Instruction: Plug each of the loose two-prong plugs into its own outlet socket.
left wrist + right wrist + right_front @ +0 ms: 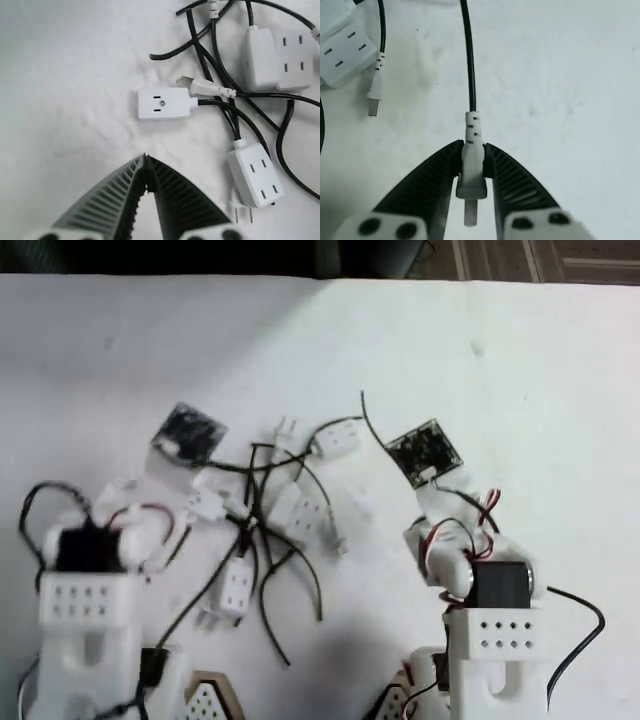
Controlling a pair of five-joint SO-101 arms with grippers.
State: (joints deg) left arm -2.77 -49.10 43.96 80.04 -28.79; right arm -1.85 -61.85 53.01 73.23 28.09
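My right gripper (471,161) is shut on a white two-prong plug (471,172), and its black cord (468,55) runs away over the table. In the high view this gripper (425,452) sits right of the cable tangle. My left gripper (145,159) is shut with nothing in it, a short way from a small white outlet socket (162,103); a loose white plug (202,89) lies at that socket's far end. In the high view the left gripper (187,435) sits at the tangle's left. More white outlet blocks (300,512) (237,587) lie among the black cords.
A white cloth covers the table (540,370), with bare cloth on the far left and far right. Two multi-socket blocks (280,52) (254,175) lie beyond the left gripper. Another loose plug (375,95) and an outlet block (342,55) lie beside the right gripper's cord.
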